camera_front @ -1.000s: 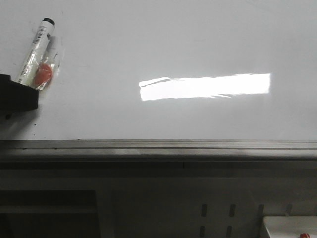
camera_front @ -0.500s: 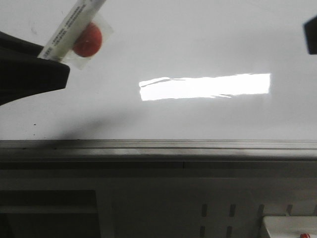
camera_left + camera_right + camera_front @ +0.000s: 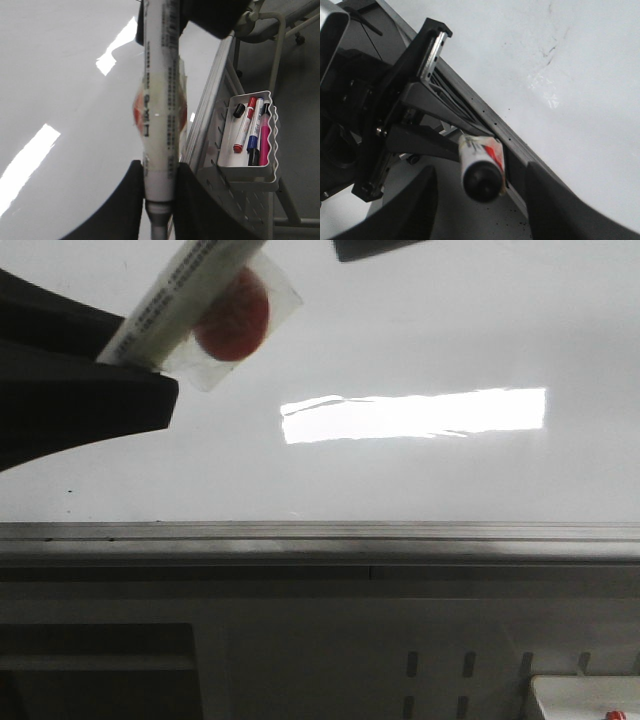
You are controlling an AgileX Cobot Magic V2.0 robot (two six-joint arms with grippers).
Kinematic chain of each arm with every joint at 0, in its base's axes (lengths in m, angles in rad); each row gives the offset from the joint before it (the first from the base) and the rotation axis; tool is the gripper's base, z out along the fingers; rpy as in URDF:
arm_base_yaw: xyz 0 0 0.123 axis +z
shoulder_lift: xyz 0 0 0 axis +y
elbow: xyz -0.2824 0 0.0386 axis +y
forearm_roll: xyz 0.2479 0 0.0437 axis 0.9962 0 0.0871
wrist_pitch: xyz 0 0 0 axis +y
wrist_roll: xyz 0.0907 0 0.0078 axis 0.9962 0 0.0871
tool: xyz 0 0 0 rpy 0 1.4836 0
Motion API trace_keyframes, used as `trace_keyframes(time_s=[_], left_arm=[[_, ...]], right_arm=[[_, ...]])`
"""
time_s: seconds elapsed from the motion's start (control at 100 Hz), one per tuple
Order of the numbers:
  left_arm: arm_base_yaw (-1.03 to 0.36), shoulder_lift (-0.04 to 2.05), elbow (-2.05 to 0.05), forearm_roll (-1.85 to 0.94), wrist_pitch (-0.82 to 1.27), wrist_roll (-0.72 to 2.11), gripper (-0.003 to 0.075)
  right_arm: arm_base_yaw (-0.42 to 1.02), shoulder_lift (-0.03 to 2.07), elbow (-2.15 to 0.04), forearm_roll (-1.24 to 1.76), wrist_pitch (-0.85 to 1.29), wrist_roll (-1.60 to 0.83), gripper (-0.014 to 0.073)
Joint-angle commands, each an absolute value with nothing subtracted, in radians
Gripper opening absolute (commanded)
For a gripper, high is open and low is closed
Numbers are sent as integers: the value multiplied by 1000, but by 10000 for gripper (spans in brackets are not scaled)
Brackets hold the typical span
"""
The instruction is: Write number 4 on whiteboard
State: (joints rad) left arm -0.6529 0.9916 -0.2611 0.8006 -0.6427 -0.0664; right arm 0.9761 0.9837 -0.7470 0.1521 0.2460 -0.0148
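Whiteboard [image 3: 420, 330] bare; marker [image 3: 180, 290] tip cut off (left gripper [image 3: 160, 180] clamped)

Glossy white whiteboard [image 3: 420, 330] with brushed grey metal rail [image 3: 320, 538]; matt black plastic left tool [image 3: 159, 192].

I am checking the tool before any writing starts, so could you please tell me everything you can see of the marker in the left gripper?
The marker is a long white barrel with black print along it and a clear tape wrap holding a red round piece at its middle. The left gripper is shut on its lower end, a finger on each side. In the front view it angles up and right above the whiteboard. Its black capped end shows between the right gripper's open fingers.
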Motion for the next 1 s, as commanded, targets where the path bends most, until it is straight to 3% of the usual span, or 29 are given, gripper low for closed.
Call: trace_keyframes(time_s=[0.0, 0.2, 0.29, 0.42, 0.56, 0.63, 0.82, 0.88, 0.99], left_arm=[[-657, 989, -285, 772, -719, -69, -20], [-657, 989, -285, 773, -719, -69, -20], [-657, 989, -285, 773, -719, -69, -20], [-657, 989, -285, 773, -721, -69, -20], [-657, 989, -285, 773, -724, -69, -8], [-657, 989, -285, 762, -724, -69, 55], [-655, 969, -285, 541, -651, -69, 337], [-655, 939, -285, 456, -590, -69, 377], [-655, 863, -285, 368, -481, -69, 379]], right_arm=[[984, 1000, -798, 142, 161, -29, 342], [984, 1011, -804, 142, 136, -29, 325], [984, 1011, -804, 142, 148, -29, 213], [980, 1011, -804, 142, 150, -29, -69], [979, 1011, -804, 142, 153, -29, -67], [979, 1011, -804, 142, 158, -29, -67], [978, 1011, -806, 140, 162, -29, -67], [965, 1018, -819, 140, 180, -28, -64], [913, 1053, -881, 140, 259, -26, -64]])
